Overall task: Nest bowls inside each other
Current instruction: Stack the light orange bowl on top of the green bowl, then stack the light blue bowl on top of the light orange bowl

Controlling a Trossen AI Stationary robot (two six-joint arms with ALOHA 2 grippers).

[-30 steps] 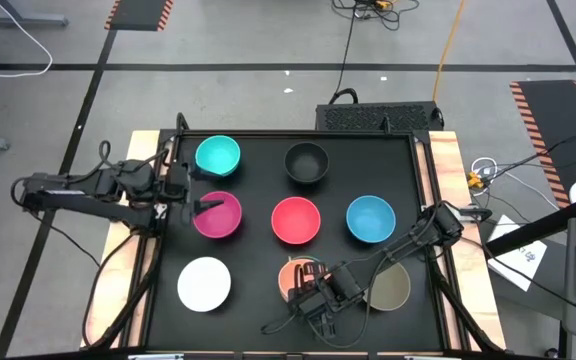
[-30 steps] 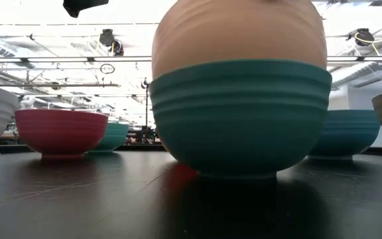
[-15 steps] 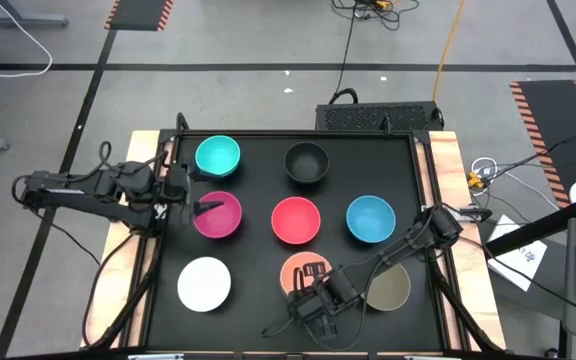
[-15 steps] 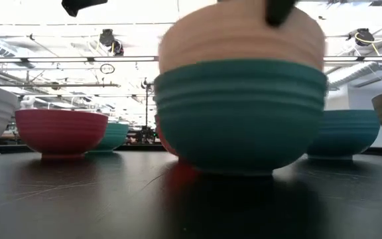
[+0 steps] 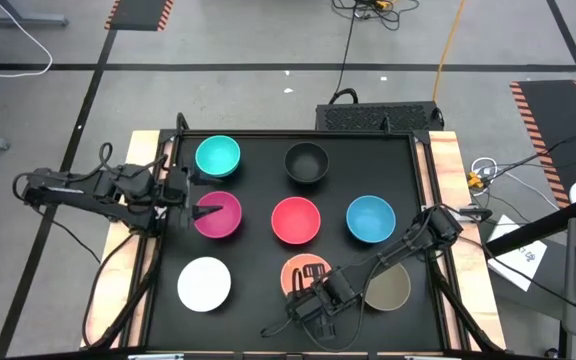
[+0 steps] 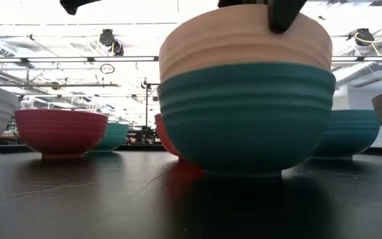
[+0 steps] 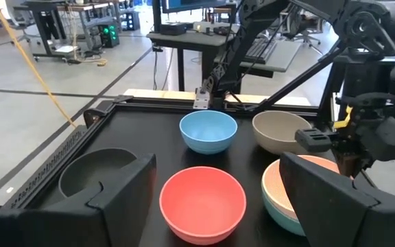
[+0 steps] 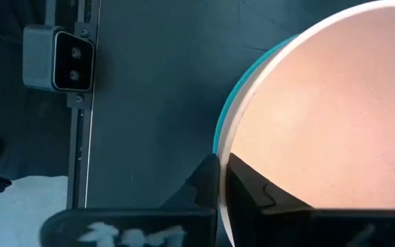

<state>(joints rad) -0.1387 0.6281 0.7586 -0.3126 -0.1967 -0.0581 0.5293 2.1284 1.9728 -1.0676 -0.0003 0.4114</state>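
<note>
A peach bowl (image 5: 293, 272) sits nested in a green bowl (image 6: 244, 119) at the near middle of the black table. My right gripper (image 5: 313, 280) stands over its near right side, pointing steeply down, shut on it. Cyan (image 5: 217, 155), black (image 5: 306, 162), magenta (image 5: 220, 218), red (image 5: 296, 220), blue (image 5: 370, 218), white (image 5: 204, 283) and taupe (image 5: 390, 290) bowls stand singly on their bases. My left gripper (image 5: 193, 207) hovers open at the table's left edge, beside the magenta bowl. My right gripper pinches the peach bowl's rim (image 8: 233, 140) on its near right side, one finger inside the bowl and one outside (image 6: 280, 14). The fingers come from above, slanting down from the near right. The peach bowl rests about level inside the green bowl, which stands on the table.
A raised frame (image 5: 423, 200) runs round the black table top. The taupe bowl stands close to the right of the nested pair, the white bowl to its left. Bare table lies between the bowl rows. Cables and a dark box (image 5: 378, 115) lie beyond the far edge.
My right gripper has come down a little with the peach bowl and kept hold of its rim; a finger now shows at the bowl's top in the low view. The peach bowl, which stood high in the green bowl, has sunk deeper into it. The pair has shifted slightly.
</note>
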